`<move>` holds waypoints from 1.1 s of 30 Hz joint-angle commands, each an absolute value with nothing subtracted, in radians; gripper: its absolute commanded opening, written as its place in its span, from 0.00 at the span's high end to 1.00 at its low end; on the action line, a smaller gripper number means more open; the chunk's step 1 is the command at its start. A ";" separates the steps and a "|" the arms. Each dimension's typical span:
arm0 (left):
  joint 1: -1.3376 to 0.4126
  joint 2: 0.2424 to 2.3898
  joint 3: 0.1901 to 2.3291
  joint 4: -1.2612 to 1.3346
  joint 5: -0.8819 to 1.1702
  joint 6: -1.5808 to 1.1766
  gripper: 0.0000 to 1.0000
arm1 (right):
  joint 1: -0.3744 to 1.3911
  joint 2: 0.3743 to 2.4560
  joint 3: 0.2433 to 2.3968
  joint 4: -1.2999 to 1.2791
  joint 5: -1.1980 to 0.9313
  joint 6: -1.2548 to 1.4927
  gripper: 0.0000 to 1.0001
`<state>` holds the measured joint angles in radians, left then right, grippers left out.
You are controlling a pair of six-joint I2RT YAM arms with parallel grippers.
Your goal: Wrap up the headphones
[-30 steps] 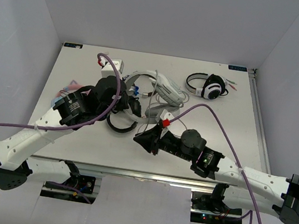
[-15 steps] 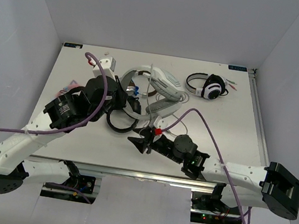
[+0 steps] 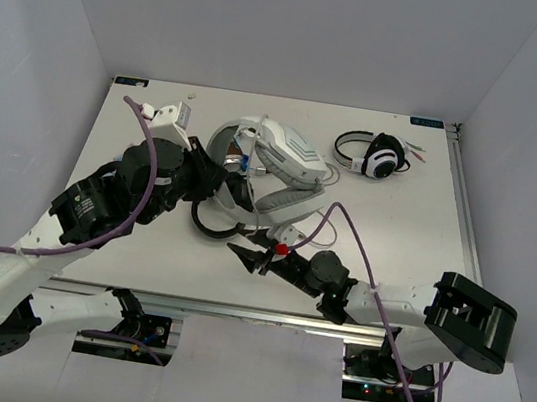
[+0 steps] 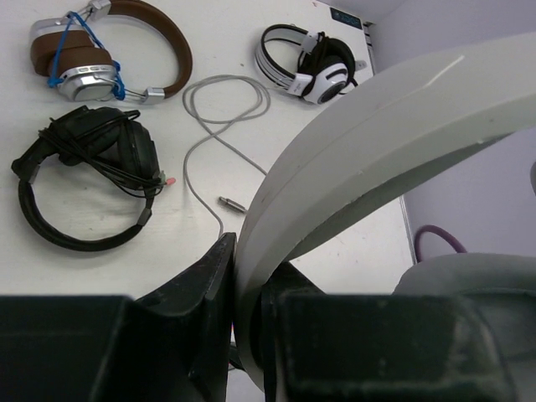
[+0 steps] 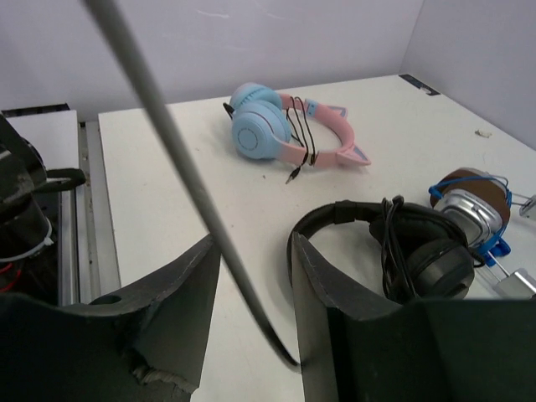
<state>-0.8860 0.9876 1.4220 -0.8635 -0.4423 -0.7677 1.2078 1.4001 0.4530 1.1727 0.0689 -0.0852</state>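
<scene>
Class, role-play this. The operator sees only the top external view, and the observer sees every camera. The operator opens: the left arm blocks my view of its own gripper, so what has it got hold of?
Observer: The left gripper is clamped on the wide white band of the headphones.
Operator: And the right one?
Observer: The right gripper has its fingers apart, and the thin grey cable runs straight through the gap.
Operator: Is anything on the table that I cannot see?
Observer: Yes. In the right wrist view, a blue and pink cat-ear pair lies beyond the black headphones.
</scene>
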 commanded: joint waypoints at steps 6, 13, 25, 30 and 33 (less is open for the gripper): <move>-0.891 0.927 1.445 -0.784 -0.353 -0.818 1.00 | 1.198 1.478 0.459 1.414 0.062 -0.141 0.55; -0.891 0.891 1.443 -0.785 -0.314 -0.821 1.00 | 1.134 1.526 0.471 1.440 -0.015 -0.102 0.65; -0.891 0.874 1.463 -0.808 -0.100 -0.704 1.00 | 0.928 1.454 0.343 1.487 -0.183 0.089 0.92; -0.892 0.948 1.559 -0.890 0.132 -0.575 1.00 | 0.885 1.318 0.329 1.347 -0.143 0.094 0.92; -0.891 0.950 1.577 -0.962 0.129 -0.455 1.00 | 0.862 1.190 0.308 1.225 -0.101 0.091 0.92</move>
<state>-0.8875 0.9710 1.5023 -0.9306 -0.0148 -0.5903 0.8888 1.3198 0.3362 1.2857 -0.1577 0.0766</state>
